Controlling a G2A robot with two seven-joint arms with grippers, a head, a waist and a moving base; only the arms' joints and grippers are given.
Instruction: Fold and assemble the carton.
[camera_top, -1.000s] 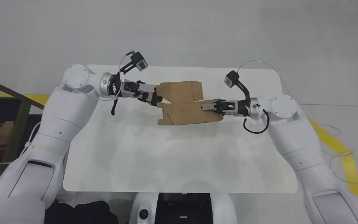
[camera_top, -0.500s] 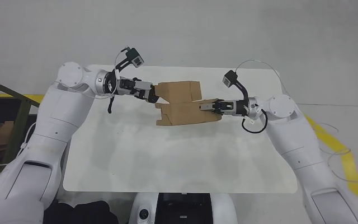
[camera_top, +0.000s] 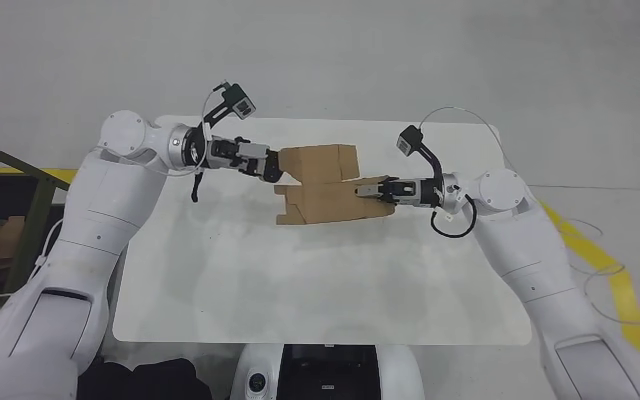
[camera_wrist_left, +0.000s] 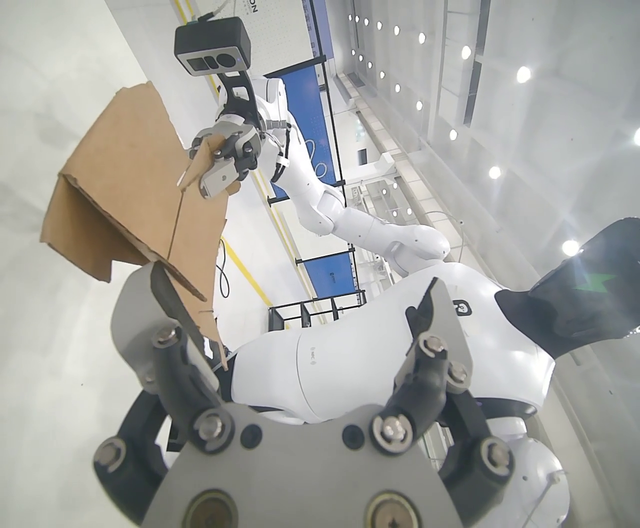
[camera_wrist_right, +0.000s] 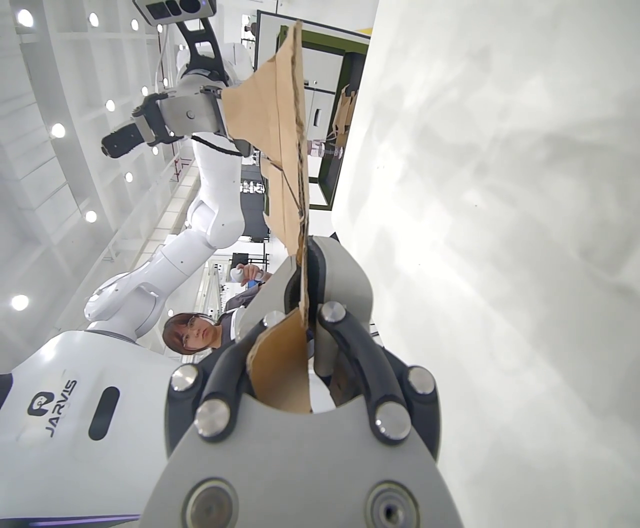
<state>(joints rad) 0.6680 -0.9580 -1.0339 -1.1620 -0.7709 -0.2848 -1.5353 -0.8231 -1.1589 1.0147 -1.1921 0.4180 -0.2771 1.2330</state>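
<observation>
The carton (camera_top: 318, 186) is a brown cardboard piece, partly folded. It sits in the upper middle of the top view, between the two arms and over the far half of the white table (camera_top: 300, 290). From above it reads as two panels: a flatter one toward the back and a lower one with a notched edge on its left.

The left wrist view adds the fold itself, with the carton (camera_wrist_left: 125, 190) bent into an open angle along one crease. The right wrist view shows the carton (camera_wrist_right: 277, 115) nearly edge-on. There it seems to stand clear of the table, though the top view does not settle that.

The right gripper (camera_top: 366, 188) meets the carton's right side. Its own camera shows the right gripper (camera_wrist_right: 302, 255) with both fingers pressed together on a thin cardboard flap. The left wrist view shows the same gripper (camera_wrist_left: 220, 165) pinching that flap from the far side.

The left gripper (camera_top: 279, 170) is at the carton's left end. From above its fingers are hard to read. Its own view shows the left gripper (camera_wrist_left: 292, 305) spread wide, with one finger (camera_wrist_left: 150, 300) against a corner of the cardboard and the other well apart from it.
</observation>
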